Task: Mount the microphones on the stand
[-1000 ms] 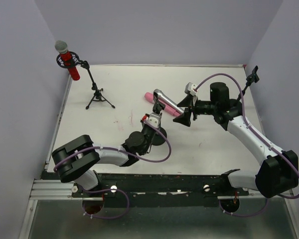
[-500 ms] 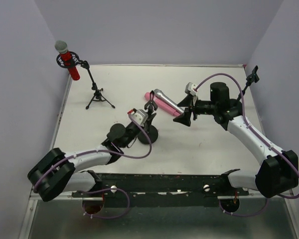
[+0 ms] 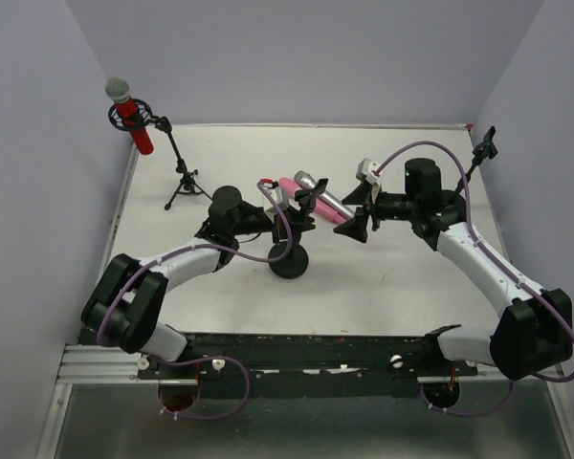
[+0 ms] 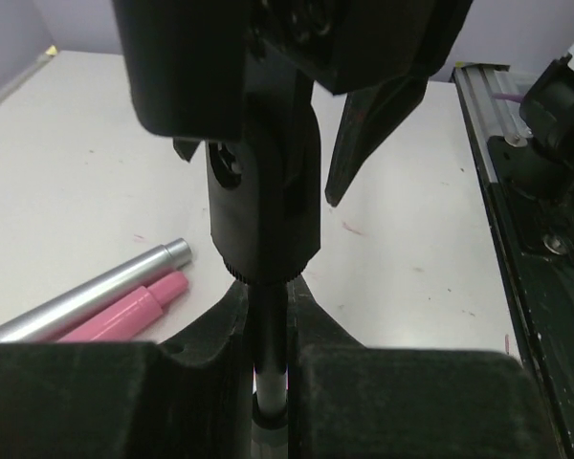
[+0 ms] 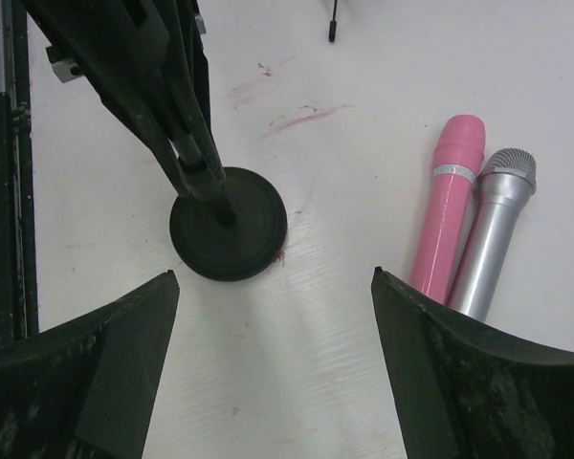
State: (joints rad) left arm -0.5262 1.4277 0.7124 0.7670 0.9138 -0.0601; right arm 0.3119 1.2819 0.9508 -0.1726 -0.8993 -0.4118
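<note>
White tabletop (image 3: 402, 153) carries, in the top view, a tripod stand (image 3: 187, 186) at the far left corner, with the red microphone (image 3: 132, 117) seated in its holder, head up. The pink microphone (image 3: 285, 183) and silver microphone (image 3: 330, 204) lie side by side, touching, near the centre. The left pincer (image 3: 301, 203) is at the upper part of the round-base stand (image 3: 289, 260), just beside them; the right pincer (image 3: 356, 222) hovers on their other side. Left wrist view: the fingers are pressed together on the stand's thin pole, below its black clip (image 4: 263, 220); both lying microphones show at lower left. Right wrist view: the fingers are spread wide above bare tabletop, holding nothing, with the stand's base to the left and the two microphones to the right.
</note>
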